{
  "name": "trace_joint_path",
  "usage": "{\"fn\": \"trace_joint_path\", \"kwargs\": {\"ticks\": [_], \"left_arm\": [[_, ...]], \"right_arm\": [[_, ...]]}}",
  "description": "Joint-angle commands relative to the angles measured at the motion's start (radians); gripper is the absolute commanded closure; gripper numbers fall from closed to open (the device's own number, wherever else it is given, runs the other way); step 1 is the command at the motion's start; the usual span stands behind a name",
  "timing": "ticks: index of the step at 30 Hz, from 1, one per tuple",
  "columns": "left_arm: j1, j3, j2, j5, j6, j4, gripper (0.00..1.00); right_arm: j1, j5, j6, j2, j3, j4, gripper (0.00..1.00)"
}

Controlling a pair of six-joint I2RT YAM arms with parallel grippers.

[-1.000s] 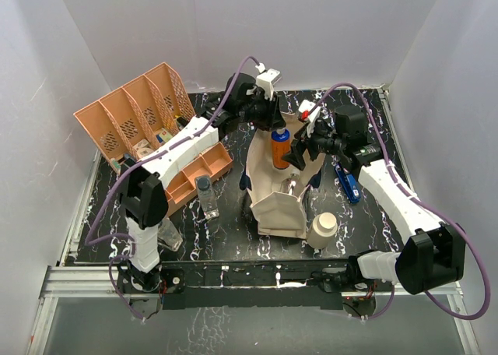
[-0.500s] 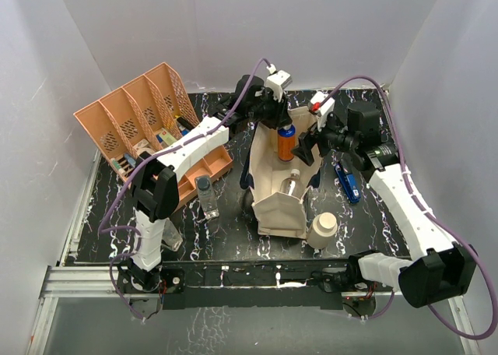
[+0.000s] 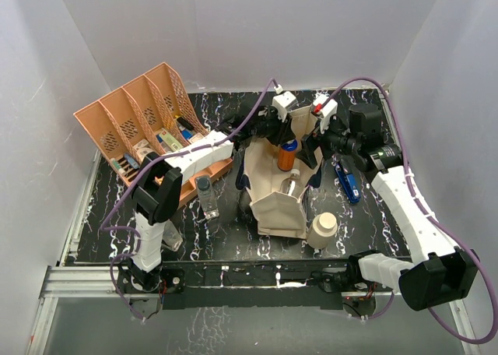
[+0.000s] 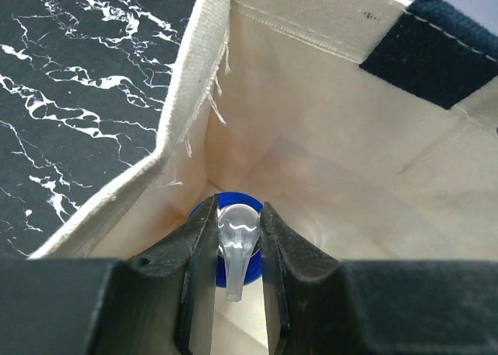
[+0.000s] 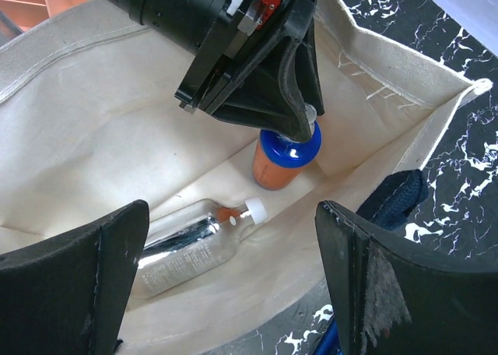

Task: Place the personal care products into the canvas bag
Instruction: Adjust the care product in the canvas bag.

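Observation:
The cream canvas bag (image 3: 274,203) with navy handles stands open at mid-table. My left gripper (image 3: 282,137) reaches down into its mouth. It is shut on the clear pump top of an amber bottle with a blue collar (image 4: 233,242), which hangs upright inside the bag (image 5: 286,159). A clear white-capped bottle (image 5: 198,242) lies on the bag floor. My right gripper (image 5: 232,211) is wide open over the bag's right rim. A clear dark-capped bottle (image 3: 206,197) stands left of the bag, and a cream cylinder (image 3: 321,230) stands at its near right.
The orange perforated tray (image 3: 132,121), holding small packets, fills the back left. A slim blue flat object (image 3: 348,182) lies right of the bag under my right arm. Another clear bottle (image 3: 170,234) stands by the left arm's base.
My left gripper has carried the amber bottle rightward and down, from above the bag's mouth to inside the bag. My right arm has drawn back slightly to the right.

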Motion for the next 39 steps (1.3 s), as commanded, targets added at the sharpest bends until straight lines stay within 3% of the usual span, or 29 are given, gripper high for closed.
{"fn": "trace_joint_path", "kwargs": {"ticks": [1,7,11,14,20,24,29,33,39], "left_arm": [[-0.003,-0.027,-0.085,0.028,-0.002,0.065,1.0],[-0.015,0.001,-0.073,0.017,-0.025,0.041,1.0],[-0.015,0.01,-0.09,0.002,-0.022,0.031,0.71],[-0.016,0.045,-0.103,0.027,0.008,0.005,0.4],[-0.016,0.075,-0.166,0.083,0.019,-0.055,0.03],[-0.015,0.031,-0.268,0.08,0.068,-0.109,0.03],[-0.013,-0.065,-0.424,0.081,0.186,-0.289,0.03],[-0.011,-0.116,-0.536,0.192,0.253,-0.448,0.03],[-0.041,-0.046,-0.558,0.35,0.347,-0.717,0.05]], "right_arm": [[-0.007,0.012,-0.012,-0.034,0.039,0.017,0.09],[-0.008,0.012,-0.013,-0.039,0.034,0.018,0.09],[-0.007,0.016,-0.023,-0.042,0.044,0.013,0.09],[-0.007,0.011,-0.03,-0.042,0.058,0.005,0.09],[-0.008,0.024,-0.019,-0.061,0.089,-0.001,0.09],[-0.009,0.059,0.019,-0.095,0.095,0.019,0.09],[-0.009,0.137,0.086,-0.112,0.127,0.034,0.08],[-0.01,0.151,0.109,-0.118,0.138,0.05,0.08],[-0.009,-0.011,0.016,-0.049,0.166,-0.017,0.12]]}}
